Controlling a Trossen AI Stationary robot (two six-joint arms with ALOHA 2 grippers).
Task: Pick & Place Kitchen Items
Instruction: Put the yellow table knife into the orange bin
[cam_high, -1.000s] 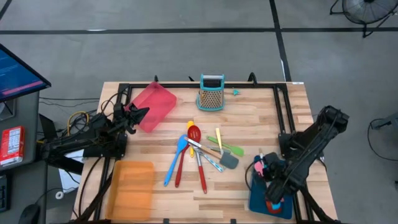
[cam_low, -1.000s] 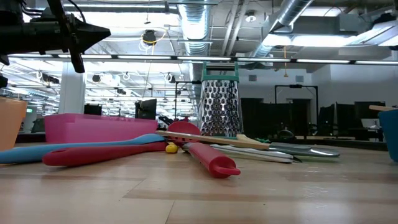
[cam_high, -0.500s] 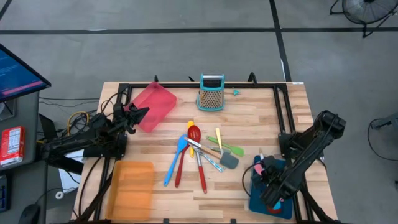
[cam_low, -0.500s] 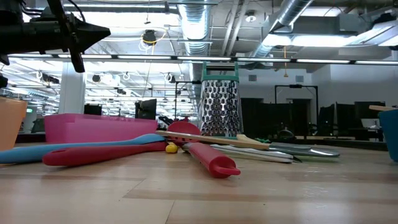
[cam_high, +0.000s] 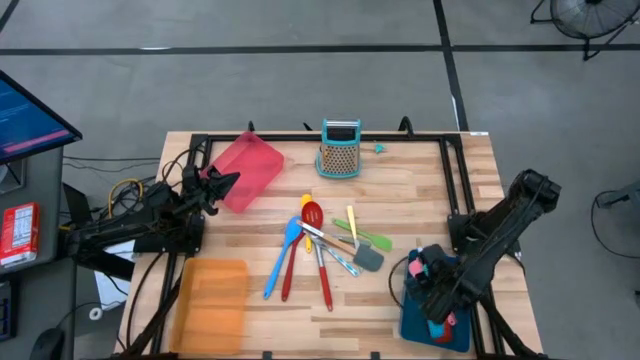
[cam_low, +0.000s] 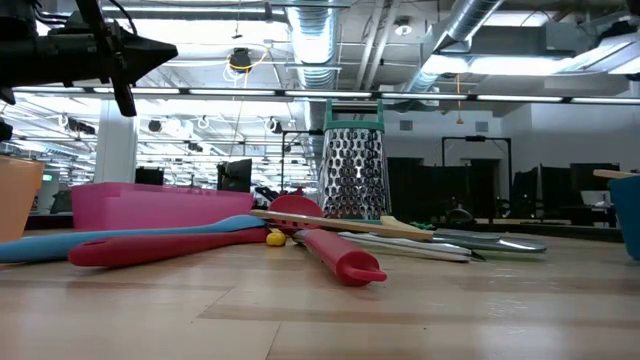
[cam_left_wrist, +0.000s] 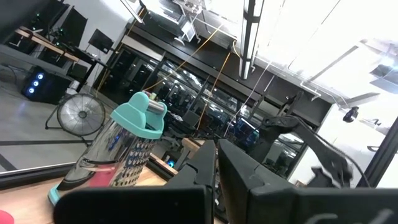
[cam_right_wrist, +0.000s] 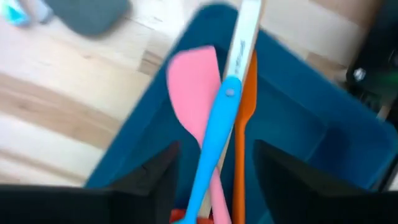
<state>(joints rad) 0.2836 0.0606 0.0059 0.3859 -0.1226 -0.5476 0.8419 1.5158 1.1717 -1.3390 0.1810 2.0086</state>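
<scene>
Blue tray (cam_high: 415, 325) at your near right corner holds a pink spatula (cam_right_wrist: 194, 81), a blue-handled utensil (cam_right_wrist: 217, 134) and an orange one (cam_right_wrist: 244, 118); your right gripper (cam_right_wrist: 214, 180) hovers over them, fingers apart, gripping nothing. Mid-tabletop (cam_high: 420, 190), the remaining utensils (cam_high: 325, 250) lie piled. Your left gripper (cam_high: 225, 182) waits closed beside the red tray (cam_high: 250, 165).

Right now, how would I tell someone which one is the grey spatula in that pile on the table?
Start at the grater by the table's far edge, then come toward the near edge to the utensil pile in the middle. The grey spatula lies on the pile's side nearest the blue tray. It has the only dark grey blade there, squarish, just below the green spatula.
</scene>
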